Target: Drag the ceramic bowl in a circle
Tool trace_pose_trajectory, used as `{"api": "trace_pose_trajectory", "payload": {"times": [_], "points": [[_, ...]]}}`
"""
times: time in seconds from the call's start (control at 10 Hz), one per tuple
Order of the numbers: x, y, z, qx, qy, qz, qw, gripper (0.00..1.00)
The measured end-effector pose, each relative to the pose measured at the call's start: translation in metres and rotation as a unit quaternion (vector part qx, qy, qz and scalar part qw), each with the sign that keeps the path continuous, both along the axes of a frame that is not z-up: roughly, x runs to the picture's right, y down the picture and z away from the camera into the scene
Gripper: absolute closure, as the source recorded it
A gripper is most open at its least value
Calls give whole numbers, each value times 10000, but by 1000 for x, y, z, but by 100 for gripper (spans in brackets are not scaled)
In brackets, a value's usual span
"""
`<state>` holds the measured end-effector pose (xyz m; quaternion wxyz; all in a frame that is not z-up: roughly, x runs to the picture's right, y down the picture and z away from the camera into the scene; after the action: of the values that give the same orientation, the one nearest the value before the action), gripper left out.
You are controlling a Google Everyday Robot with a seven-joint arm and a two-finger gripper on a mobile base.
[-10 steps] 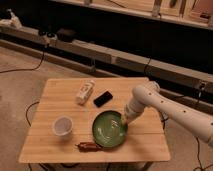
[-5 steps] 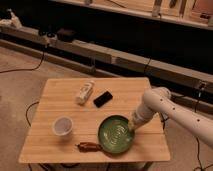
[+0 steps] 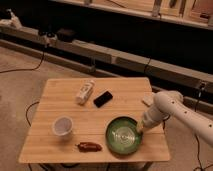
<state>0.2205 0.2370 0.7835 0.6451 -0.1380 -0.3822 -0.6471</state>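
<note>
The ceramic bowl (image 3: 123, 135), wide, shallow and green with pale swirl marks inside, sits on the wooden table (image 3: 60, 107) near its front right corner. My gripper (image 3: 140, 128) reaches in from the right on the white arm (image 3: 170, 107) and rests at the bowl's right rim, touching it.
A small white cup (image 3: 62, 126) stands front left. A reddish-brown oblong object (image 3: 89, 146) lies near the front edge, left of the bowl. A white bottle (image 3: 85, 92) and a black phone (image 3: 103, 98) lie toward the back of the table. Cables run over the floor on the left.
The bowl has slid to the right and toward the front edge, with my gripper moving along at its rim. The other objects have not moved.
</note>
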Motion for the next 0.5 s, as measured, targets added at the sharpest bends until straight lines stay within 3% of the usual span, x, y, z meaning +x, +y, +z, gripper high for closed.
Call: {"api": "trace_pose_trajectory", "payload": {"times": [0.2,0.5], "points": [[31,-3,4,-5,303,247,9992,89],[86,-20,14,110,849,586,9946,89]]}}
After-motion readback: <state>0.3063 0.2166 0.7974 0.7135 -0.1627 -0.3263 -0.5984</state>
